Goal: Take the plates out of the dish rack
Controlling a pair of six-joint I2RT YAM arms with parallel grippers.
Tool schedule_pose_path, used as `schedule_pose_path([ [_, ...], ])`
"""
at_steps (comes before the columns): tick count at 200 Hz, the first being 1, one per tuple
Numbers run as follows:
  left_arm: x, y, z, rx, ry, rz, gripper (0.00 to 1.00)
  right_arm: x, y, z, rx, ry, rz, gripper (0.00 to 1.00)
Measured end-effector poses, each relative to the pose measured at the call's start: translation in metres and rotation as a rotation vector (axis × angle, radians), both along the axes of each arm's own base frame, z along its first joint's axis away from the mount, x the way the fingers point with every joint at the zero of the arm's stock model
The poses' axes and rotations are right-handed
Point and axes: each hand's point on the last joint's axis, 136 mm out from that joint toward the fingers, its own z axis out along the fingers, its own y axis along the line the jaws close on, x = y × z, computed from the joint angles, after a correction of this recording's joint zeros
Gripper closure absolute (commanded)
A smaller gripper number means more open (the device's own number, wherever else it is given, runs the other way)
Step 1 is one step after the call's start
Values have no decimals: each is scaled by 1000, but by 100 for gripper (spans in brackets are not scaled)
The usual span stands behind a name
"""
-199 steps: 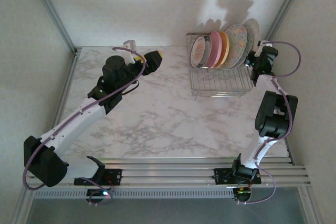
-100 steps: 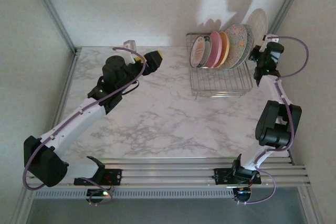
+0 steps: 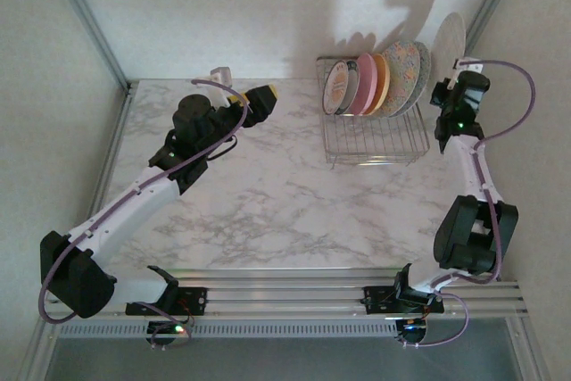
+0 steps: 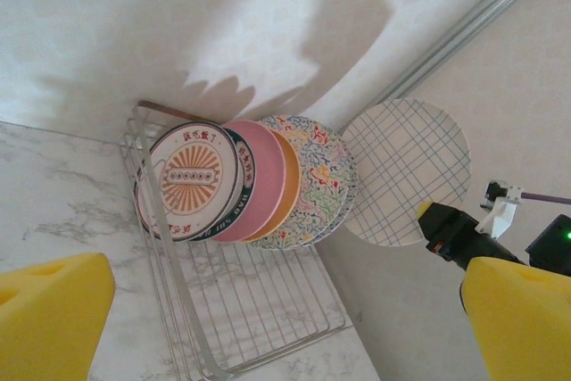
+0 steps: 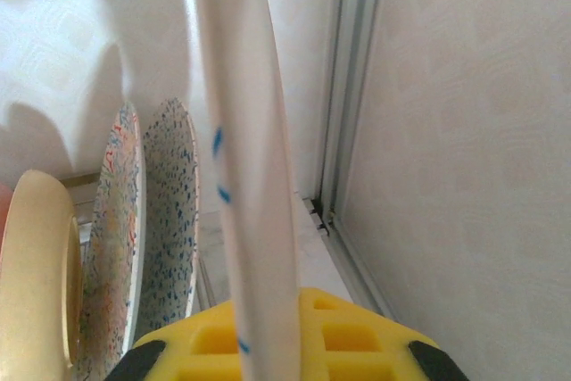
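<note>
Plates (image 3: 375, 82) mostly wait upright in the silver wire dish rack (image 3: 375, 144), with only one white round blue-checked plate (image 3: 449, 37) out, clamped edge-on in my right end effector (image 5: 268, 341) beside it, my left end effector (image 3: 257, 97) gaping above the marble tabletop (image 3: 285, 202).

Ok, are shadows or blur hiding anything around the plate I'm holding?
Top external: dim, soft plate shadows on the back wall, none hiding the dish rack; checked plate pale against the wall. Left wrist: racked plates sharp, own yellow fingers blurred. Right wrist: plate edge in the right claw soft, too close.
</note>
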Motion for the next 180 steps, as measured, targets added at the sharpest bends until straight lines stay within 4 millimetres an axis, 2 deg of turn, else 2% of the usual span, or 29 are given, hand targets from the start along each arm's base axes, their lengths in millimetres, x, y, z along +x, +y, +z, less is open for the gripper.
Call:
schedule_pose_path([
  [47, -3, -5, 4, -13, -13, -32, 1, -27, 4, 25, -34, -18, -26, 100],
  [95, -7, -11, 6, -39, -6, -71, 0, -61, 23, 66, -53, -75, -7, 100],
  [132, 0, -20, -2, -62, 45, -94, 3, -95, 52, 90, -3, -109, 50, 100],
  [180, 16, -43, -15, -126, 159, -158, 5, -128, 103, 96, 235, -77, 209, 100],
])
